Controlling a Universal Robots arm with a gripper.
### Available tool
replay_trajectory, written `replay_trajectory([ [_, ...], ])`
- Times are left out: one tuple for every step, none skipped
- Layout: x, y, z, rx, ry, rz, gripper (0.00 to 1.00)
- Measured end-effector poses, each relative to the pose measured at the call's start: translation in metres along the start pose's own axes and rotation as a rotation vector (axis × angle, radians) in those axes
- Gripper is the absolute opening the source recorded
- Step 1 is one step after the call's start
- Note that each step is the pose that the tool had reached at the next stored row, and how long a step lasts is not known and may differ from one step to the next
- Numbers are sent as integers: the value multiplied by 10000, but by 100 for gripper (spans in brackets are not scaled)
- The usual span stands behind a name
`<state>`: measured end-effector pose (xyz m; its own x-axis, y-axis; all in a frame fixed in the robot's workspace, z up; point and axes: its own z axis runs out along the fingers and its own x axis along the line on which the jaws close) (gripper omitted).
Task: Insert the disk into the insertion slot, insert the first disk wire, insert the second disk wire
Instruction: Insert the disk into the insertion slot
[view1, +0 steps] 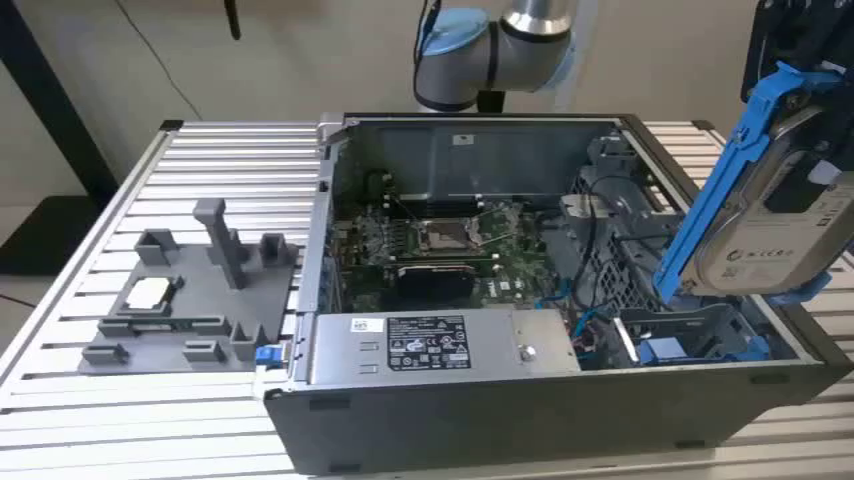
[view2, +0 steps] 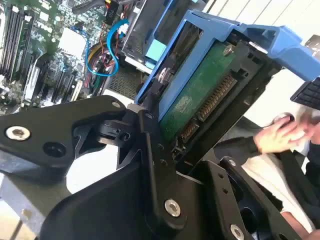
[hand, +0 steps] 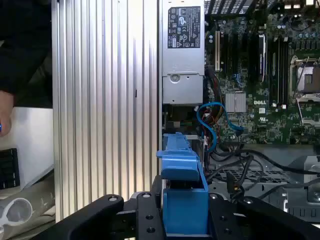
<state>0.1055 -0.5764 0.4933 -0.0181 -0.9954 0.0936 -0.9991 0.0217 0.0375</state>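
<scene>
We see the black gripper (hand: 184, 212) clamped on the blue-framed silver metal disk (view1: 771, 225), held tilted above the open grey computer case (view1: 534, 425) at the exterior view's right. The case contains a green motherboard (view1: 441, 240), blue cables (hand: 216, 122) and a grey power supply box (view1: 434, 345). The print on its white sticker and on the disk's white label is too small to read.

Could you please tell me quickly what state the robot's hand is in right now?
Hand: shut on the disk, which it holds over the open computer case.
</scene>
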Motion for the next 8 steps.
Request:
replay_trajectory([
  [0,0,0,0,0,0,33],
  [0,0,-1,0,2,0,33],
  [0,0,-1,0,3,0,33],
  [0,0,-1,0,3,0,33],
  [0,0,0,0,4,0,33],
  [0,0,-1,0,4,0,33],
  [0,0,0,0,3,0,33],
  [0,0,0,0,3,0,33],
])
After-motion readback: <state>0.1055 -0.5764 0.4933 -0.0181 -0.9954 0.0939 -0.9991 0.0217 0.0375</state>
